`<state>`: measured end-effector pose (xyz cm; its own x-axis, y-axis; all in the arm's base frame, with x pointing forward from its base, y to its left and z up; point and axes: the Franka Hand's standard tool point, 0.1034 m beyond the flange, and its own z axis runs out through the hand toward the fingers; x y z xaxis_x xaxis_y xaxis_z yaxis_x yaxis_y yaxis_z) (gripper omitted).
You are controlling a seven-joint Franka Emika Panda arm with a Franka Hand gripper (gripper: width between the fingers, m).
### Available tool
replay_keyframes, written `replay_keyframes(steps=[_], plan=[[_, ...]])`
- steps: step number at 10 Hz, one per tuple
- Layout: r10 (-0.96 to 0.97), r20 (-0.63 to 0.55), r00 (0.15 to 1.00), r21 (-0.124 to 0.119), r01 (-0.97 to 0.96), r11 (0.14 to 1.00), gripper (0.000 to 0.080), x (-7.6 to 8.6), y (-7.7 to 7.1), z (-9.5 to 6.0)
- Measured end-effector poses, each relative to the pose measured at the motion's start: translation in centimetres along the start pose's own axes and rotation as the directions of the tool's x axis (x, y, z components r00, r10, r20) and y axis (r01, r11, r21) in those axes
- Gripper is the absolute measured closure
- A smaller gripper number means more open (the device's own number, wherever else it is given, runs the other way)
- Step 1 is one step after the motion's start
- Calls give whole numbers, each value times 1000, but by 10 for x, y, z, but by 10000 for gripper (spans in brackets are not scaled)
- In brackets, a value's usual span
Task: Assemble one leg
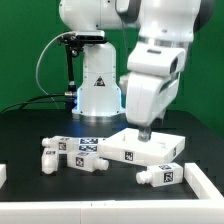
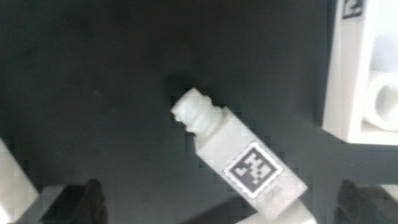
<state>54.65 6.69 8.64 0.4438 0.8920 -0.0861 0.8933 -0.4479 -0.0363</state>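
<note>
You see the claw (image 2: 217, 203) open and empty, its fingers well above a tagged leg (image 2: 231, 150) lying on the black counter (image 2: 89, 80), seemingly without contact.

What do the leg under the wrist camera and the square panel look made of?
The leg: apparently matte white moulded plastic, judging by its uniform colour and stepped tip; its tag looks like a printed sticker. The square panel: seemingly the same white rigid plastic, uniform and blocky; blur leaves its finish open.

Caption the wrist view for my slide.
Open jaws poised over a tagged white leg lying on the black table, white panel alongside.
</note>
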Motion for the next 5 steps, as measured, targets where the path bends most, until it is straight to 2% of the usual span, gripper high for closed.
replay_keyframes(steps=[1, 4, 5], plan=[[25, -13, 1000, -4, -25, 1000, 150, 2, -3, 7], [42, -14, 999, -1, -42, 999, 150, 1, -4, 7], [39, -22, 999, -7, -39, 999, 150, 3, -4, 11]])
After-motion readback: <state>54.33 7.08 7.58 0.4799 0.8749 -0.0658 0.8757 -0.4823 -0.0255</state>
